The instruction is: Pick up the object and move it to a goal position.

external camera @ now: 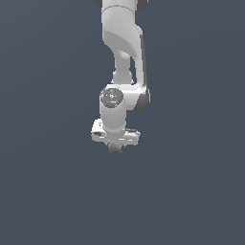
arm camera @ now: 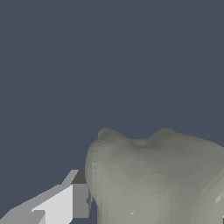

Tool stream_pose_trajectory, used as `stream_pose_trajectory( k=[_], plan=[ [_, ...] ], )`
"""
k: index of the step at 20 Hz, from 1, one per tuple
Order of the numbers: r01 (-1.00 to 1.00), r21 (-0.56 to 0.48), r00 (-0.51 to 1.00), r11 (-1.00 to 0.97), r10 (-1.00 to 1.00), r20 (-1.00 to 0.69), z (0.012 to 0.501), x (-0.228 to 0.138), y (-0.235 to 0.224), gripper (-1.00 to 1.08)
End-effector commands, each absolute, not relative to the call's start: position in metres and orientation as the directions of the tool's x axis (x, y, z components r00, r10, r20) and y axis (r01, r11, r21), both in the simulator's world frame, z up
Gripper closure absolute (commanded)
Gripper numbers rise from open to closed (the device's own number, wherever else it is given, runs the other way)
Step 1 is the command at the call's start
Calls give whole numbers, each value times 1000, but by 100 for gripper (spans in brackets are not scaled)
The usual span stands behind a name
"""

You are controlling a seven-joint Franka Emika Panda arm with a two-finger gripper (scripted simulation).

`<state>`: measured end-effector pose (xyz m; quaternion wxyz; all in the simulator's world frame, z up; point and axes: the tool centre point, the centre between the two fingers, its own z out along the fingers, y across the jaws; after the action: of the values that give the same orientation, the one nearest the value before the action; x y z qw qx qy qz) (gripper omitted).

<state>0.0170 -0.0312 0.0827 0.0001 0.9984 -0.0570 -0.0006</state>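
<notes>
Evidently the tool (external camera: 115,143) is clamped on the object (external camera: 115,148), which juts just beneath it; in the wrist view one finger (arm camera: 72,201) presses its side. With so shallow a hold, a quick move could shake it loose.

Object (arm camera: 157,179) rendered matt, pale grey-green, faintly faceted, stone-like. Gripper (external camera: 116,143) shell seen as smooth white plastic-look, slight sheen; finger (arm camera: 65,203) matt.
</notes>
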Motion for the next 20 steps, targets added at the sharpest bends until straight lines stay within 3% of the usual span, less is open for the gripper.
stream_pose_trajectory(
  k=[1,20],
  plan=[
    [-113,0,994,-994,-113,0,98,8,-21,108],
    [-113,2,994,-994,-113,1,251,-83,80,108]
  ],
)
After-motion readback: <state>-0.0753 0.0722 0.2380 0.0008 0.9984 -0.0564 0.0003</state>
